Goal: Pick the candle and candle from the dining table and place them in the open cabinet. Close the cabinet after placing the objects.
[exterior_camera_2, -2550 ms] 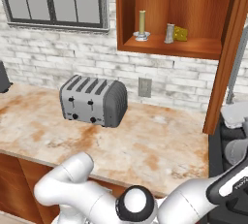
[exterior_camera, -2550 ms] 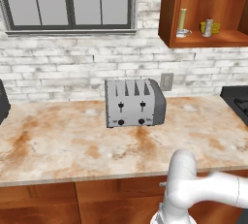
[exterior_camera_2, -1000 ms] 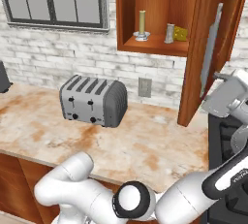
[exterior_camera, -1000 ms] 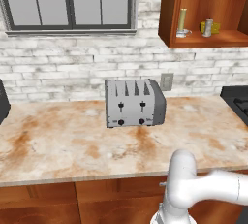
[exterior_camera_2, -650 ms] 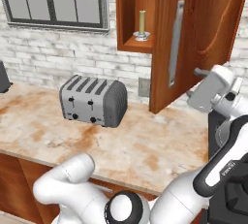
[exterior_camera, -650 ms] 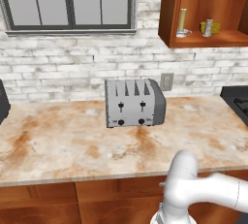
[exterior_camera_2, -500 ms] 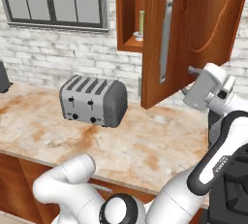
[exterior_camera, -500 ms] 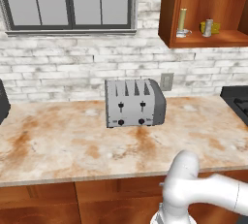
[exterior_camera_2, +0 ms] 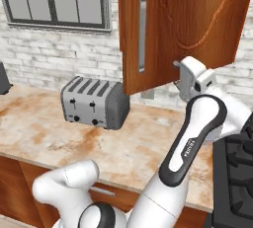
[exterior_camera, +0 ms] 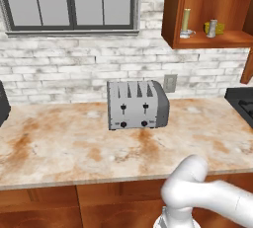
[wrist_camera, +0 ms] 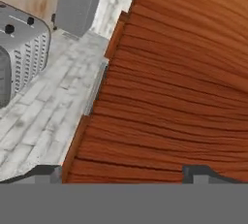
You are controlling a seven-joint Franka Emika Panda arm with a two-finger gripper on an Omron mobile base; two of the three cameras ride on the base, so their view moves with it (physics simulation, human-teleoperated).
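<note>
Fingers [wrist_camera: 125, 172] wide apart, empty, tips against cabinet door [exterior_camera_2: 197, 24].

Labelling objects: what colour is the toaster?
Silver-grey toaster, clearest in the left base view.

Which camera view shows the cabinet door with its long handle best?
The right base view: the whole cabinet door faces the camera there, with its silver bar handle. The hand view shows the door's wood grain close up, with the handle edge-on. The left base view shows the open cabinet shelf instead.
</note>
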